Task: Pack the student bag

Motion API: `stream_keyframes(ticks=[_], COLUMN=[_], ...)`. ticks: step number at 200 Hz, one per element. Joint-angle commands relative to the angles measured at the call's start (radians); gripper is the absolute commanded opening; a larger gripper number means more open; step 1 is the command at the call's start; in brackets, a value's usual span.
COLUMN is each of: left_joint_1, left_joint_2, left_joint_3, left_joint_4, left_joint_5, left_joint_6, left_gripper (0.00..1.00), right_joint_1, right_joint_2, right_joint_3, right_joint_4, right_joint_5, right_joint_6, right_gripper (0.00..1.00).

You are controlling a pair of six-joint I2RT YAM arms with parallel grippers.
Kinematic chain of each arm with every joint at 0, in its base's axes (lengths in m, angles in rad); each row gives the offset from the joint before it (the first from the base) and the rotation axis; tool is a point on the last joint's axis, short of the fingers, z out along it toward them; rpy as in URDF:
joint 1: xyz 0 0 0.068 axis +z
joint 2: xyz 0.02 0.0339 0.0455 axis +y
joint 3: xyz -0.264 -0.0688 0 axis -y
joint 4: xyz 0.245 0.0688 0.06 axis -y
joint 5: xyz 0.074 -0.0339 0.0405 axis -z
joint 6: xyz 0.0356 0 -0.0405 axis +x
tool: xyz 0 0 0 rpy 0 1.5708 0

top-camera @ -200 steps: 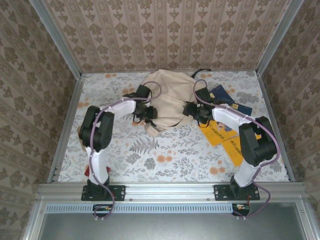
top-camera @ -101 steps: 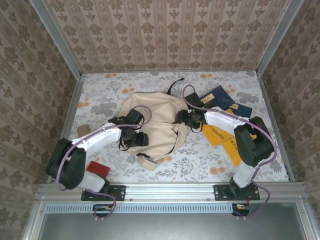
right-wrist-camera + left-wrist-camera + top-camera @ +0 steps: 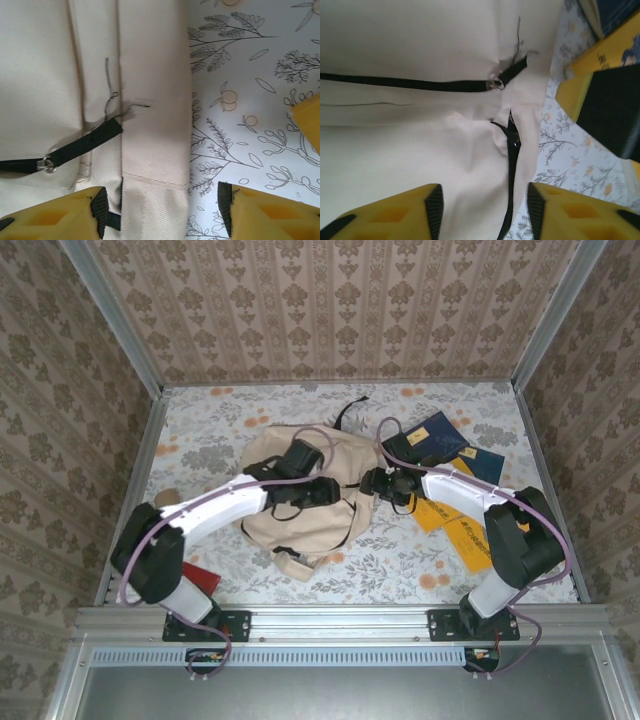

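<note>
From above, the large cream fabric student bag [image 3: 268,525] lay flat in the middle of the floral-print tabletop [image 3: 390,555], its black top loop pointing toward the far wall. The left pincer [image 3: 325,490] was right over the bag's middle and the right pincer [image 3: 372,482] at its right edge, the two nose to nose. A dark blue book [image 3: 436,434] and flat yellow books [image 3: 440,512] waited just beside the bag on the right. In the left wrist view, the left pincer [image 3: 482,210] had its jaws apart with nothing gripped. The cream cloth lay under them, and a black zipper line [image 3: 405,82] ran crosswise ahead, ending at a small metal ring pull [image 3: 495,85] slightly right of centre. In the right wrist view, the right pincer [image 3: 160,207] was also apart and empty, straddling the bag's edge and the bare tabletop. The same ring [image 3: 47,164] and its black tab [image 3: 87,142] sat just beyond the left yellow finger [image 3: 55,215]. By my reckoning, the right arm was the nearer to that pull.
</note>
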Motion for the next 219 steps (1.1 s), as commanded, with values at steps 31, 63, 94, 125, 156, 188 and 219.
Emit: stream_keyframes(ticks=[31, 63, 94, 125, 156, 188, 219], left_joint_1=[-0.06, -0.063, -0.063, -0.063, -0.062, -0.061, -0.061], left_joint_2=[0.163, 0.213, 0.24, 0.255, 0.271, 0.274, 0.26], left_joint_3=[0.061, 0.057, 0.081, 0.084, 0.082, 0.073, 0.067], left_joint_4=[0.181, 0.226, 0.247, 0.242, 0.247, 0.27, 0.289], left_joint_5=[-0.021, -0.053, -0.039, -0.052, -0.061, -0.064, -0.061], left_joint_6=[-0.208, -0.302, -0.312, -0.321, -0.322, -0.324, -0.316], left_gripper=[0.42, 0.42, 0.4, 0.35, 0.31, 0.25, 0.18], right_joint_1=[-0.033, -0.037, -0.039, -0.039, -0.039, -0.039, -0.038], right_joint_2=[-0.009, 0.003, 0.015, 0.023, 0.031, 0.046, 0.069], right_joint_3=[-0.044, -0.05, -0.049, -0.051, -0.049, -0.041, -0.022], right_joint_4=[0.075, 0.094, 0.103, 0.112, 0.111, 0.1, 0.094], right_joint_5=[-0.079, -0.09, -0.096, -0.102, -0.101, -0.09, -0.079], right_joint_6=[0.05, 0.059, 0.062, 0.068, 0.068, 0.062, 0.043], right_gripper=[0.59, 0.58, 0.57, 0.55, 0.54, 0.52, 0.48])
